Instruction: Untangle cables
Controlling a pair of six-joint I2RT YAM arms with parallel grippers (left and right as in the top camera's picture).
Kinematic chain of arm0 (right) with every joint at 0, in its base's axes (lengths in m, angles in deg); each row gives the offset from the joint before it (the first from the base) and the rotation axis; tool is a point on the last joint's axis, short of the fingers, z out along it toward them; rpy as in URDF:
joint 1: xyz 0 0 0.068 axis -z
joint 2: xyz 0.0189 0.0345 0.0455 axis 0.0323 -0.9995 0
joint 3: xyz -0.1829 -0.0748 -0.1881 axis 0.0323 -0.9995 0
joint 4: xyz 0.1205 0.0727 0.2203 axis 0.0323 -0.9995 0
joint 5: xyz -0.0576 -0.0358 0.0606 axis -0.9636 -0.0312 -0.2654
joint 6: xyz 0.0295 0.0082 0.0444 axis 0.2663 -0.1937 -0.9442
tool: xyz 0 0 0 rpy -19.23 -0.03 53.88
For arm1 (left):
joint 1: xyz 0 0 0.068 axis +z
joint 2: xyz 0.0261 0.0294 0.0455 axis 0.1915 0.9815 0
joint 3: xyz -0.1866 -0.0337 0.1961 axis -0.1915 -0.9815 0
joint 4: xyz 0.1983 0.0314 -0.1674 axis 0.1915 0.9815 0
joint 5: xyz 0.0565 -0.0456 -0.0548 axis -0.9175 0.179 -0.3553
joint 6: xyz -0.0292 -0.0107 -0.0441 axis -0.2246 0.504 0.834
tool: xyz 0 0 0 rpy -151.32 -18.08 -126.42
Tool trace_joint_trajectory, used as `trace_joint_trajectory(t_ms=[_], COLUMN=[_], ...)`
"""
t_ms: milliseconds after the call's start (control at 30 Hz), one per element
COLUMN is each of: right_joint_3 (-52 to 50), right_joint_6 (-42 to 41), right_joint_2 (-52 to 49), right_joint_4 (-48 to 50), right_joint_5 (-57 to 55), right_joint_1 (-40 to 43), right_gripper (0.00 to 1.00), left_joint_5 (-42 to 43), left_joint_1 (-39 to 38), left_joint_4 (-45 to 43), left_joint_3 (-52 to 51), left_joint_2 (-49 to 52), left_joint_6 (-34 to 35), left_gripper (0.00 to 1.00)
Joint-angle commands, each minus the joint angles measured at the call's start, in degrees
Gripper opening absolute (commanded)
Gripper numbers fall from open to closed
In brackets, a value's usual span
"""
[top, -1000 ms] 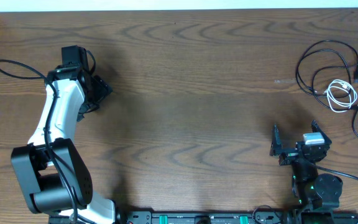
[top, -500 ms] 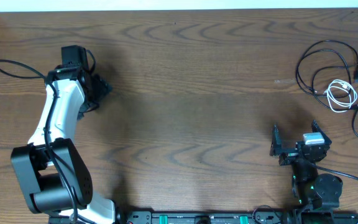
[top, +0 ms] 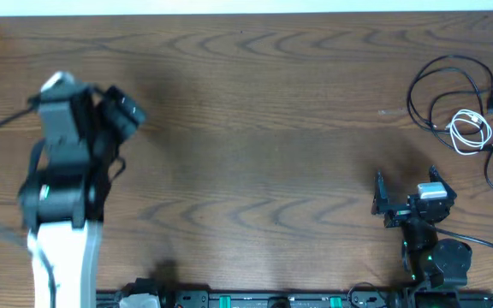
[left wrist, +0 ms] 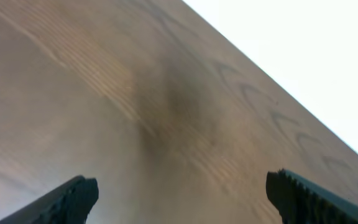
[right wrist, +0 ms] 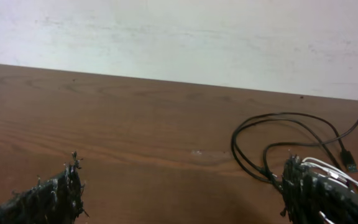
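One white cable [top: 484, 128]. Two black cables, it seems: a looped black cable [top: 412, 90] just beside the white cable, and a second black cable [top: 489, 162] on the white cable's other side, partly cut off by the picture's edge. Two robot arms: the right arm [top: 422, 231] near the white cable, the left arm [top: 62, 171] well apart from it. One table [top: 255, 128].

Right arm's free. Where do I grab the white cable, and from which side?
Take the white cable at its bend nearest the right gripper, straight down from above. It lies coiled flat, and its far side seems to touch a black cable's loop, and a black cable runs under the near bend too.
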Motion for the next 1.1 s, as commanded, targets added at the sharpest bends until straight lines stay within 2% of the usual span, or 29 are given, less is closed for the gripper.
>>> trace_joint_trajectory(t_ms=[0, 133, 267, 367, 600, 767, 900, 1067], right_joint_3=[-0.1, -0.1, -0.1, -0.1, -0.1, -0.1, -0.1, -0.1], right_joint_6=[-0.5, -0.5, -0.5, -0.5, -0.5, -0.5, -0.5, -0.5], right_joint_2=[0.3, 0.3, 0.3, 0.3, 0.3, 0.3, 0.3, 0.2], right_joint_4=[-0.3, -0.3, -0.3, -0.3, -0.3, -0.3, -0.3, -0.3], right_joint_5=[-0.5, -0.5, -0.5, -0.5, -0.5, -0.5, -0.5, -0.5], right_joint_1=[-1.0, -1.0, -1.0, -1.0, -1.0, -1.0, -1.0, -1.0], right_gripper=[0.99, 0.99, 0.99, 0.99, 0.99, 0.99, 0.99, 0.99], left_joint_5=[-0.3, -2.1, -1.6, -1.6, 0.8, 1.6, 1.6, 1.6], left_joint_1=[-0.1, -0.1, -0.1, -0.1, -0.1, -0.1, -0.1, -0.3], left_joint_4=[9.5, 15.9, 13.2, 3.4, -32.7, -50.3, -56.2, -57.4], left_joint_3=[0.2, -0.3, -7.3, -16.0, -43.3, -57.6, -65.1, -70.8], left_joint_2=[-5.4, -6.9, -10.2, -13.2, -25.6, -34.4, -41.4, -50.1], left_joint_6=[0.3, 0.2, 1.9, 2.0, 2.0, 2.0, 2.0, 2.0], left_gripper=[0.93, 0.93, 0.93, 0.93, 0.93, 0.93, 0.93, 0.93])
